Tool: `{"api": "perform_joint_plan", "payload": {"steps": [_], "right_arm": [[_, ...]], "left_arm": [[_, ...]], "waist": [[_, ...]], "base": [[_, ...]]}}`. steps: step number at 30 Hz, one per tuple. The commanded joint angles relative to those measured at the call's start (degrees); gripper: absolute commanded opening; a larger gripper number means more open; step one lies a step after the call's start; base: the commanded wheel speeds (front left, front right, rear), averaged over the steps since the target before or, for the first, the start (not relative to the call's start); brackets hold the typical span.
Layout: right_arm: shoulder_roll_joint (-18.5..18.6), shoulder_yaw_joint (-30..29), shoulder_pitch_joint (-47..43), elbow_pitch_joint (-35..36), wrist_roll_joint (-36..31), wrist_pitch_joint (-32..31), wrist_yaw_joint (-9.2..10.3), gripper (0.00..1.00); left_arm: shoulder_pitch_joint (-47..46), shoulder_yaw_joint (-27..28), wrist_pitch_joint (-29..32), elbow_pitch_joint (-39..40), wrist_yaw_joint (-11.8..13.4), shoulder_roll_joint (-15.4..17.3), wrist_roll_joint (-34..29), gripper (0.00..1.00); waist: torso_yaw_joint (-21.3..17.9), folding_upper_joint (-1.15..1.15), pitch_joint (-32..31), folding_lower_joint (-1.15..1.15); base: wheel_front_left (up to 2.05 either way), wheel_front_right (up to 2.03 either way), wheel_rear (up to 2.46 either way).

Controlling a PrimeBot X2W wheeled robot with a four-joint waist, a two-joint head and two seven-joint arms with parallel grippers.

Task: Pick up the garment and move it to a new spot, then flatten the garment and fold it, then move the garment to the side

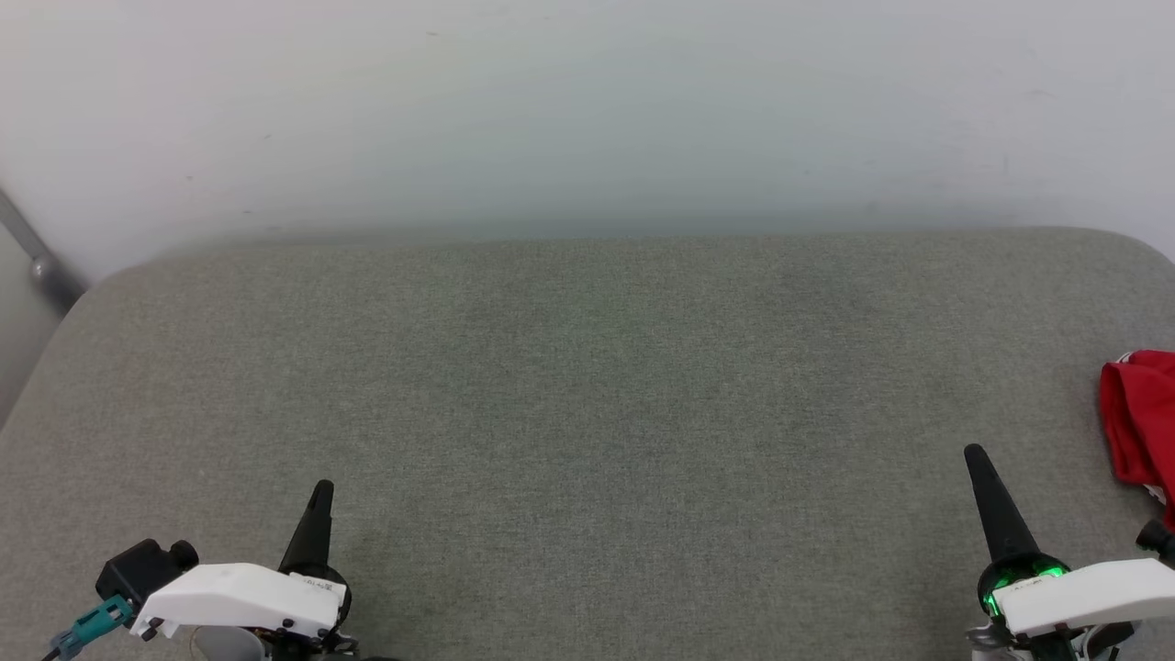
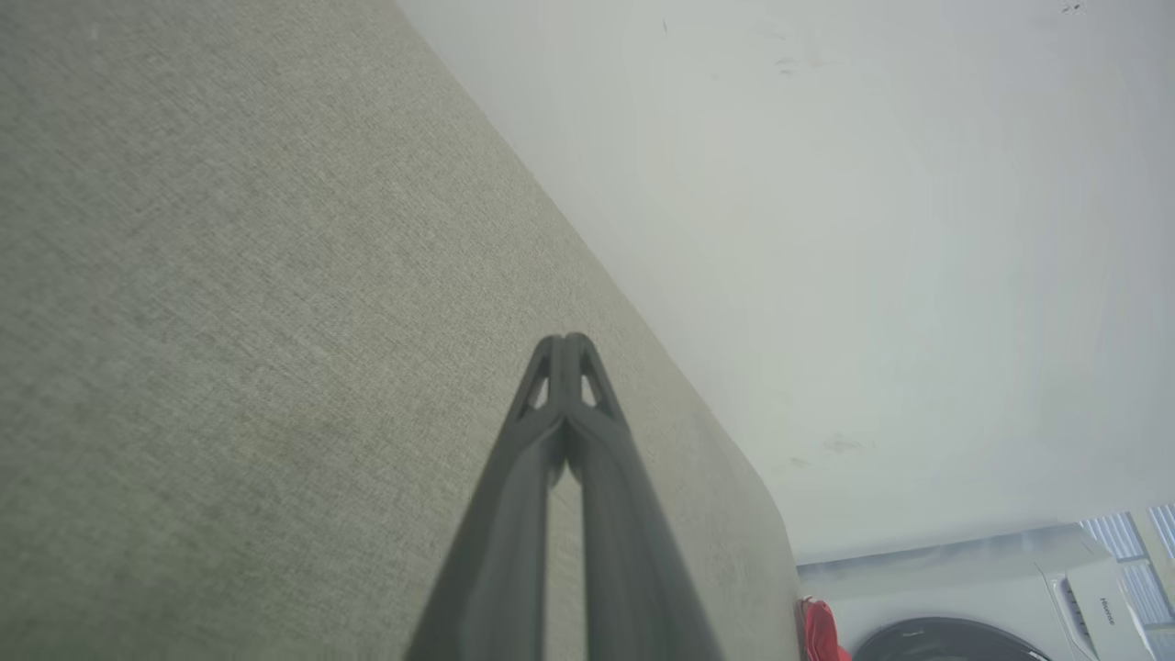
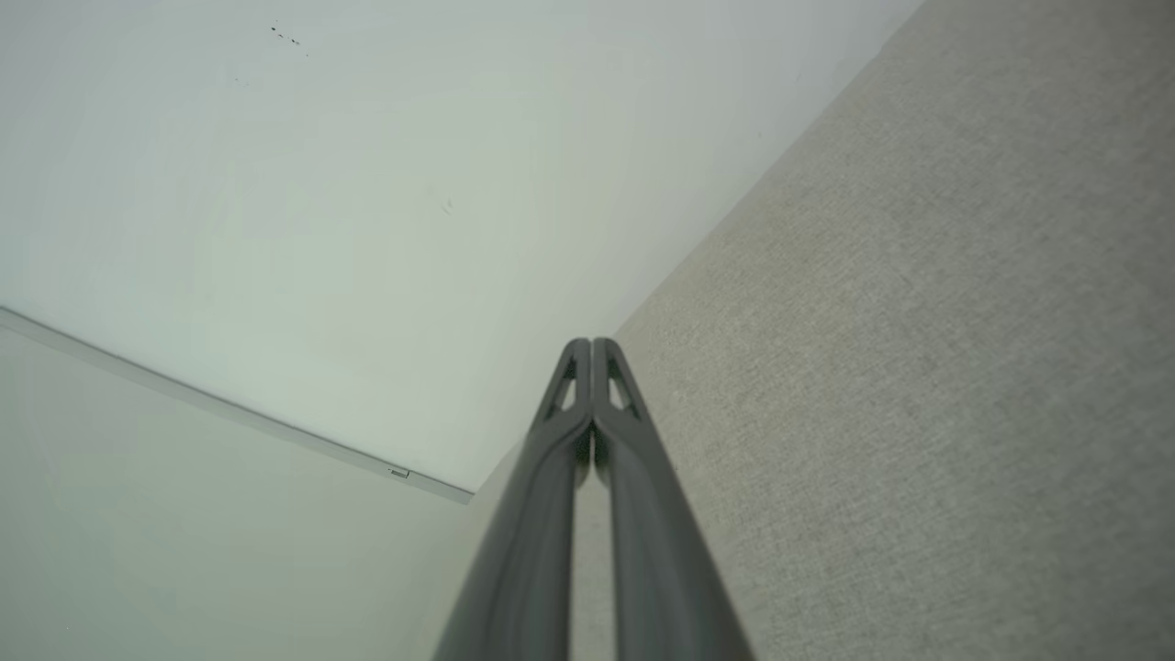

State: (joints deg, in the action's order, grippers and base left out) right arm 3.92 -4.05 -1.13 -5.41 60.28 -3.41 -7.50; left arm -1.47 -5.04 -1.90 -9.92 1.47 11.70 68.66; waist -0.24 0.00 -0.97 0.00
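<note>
The garment (image 1: 1140, 422) is a bunched red cloth at the right edge of the grey-green table (image 1: 587, 386), partly cut off by the head view's border. A small red part of the garment (image 2: 819, 632) also appears at the table's far end in the left wrist view. My left gripper (image 1: 321, 488) rests at the lower left, its dark fingers pressed together and empty. My right gripper (image 1: 975, 453) stands at the lower right, shut and empty, a short way left of the garment. Both wrist views show each gripper's tips touching: the left gripper (image 2: 567, 341) and the right gripper (image 3: 591, 343).
A pale wall (image 1: 587, 110) runs directly behind the table's far edge. A grey metal bar (image 1: 37, 252) slants at the far left. A white washing machine (image 2: 991, 597) stands beyond the table's right end.
</note>
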Motion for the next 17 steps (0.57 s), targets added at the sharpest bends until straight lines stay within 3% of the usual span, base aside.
{"api": "perform_joint_plan", "payload": {"steps": [1, 17], "right_arm": [[0.39, -0.13, 1.83, 0.1, 1.79, -0.06, 0.0, 0.0], [0.27, -0.45, 3.52, -2.61, 11.39, -0.66, 0.01, 0.0]], "left_arm": [[-1.41, 0.87, 0.35, 0.09, -0.68, -0.23, 1.24, 0.0], [-2.58, 3.88, 2.66, -1.16, -3.25, -2.65, 8.32, 0.0]], "waist": [[0.01, 0.0, 0.02, 0.0], [0.06, 0.0, 0.31, 0.0]], "base": [[0.0, 0.0, 0.0], [0.0, 0.0, 0.0]]}}
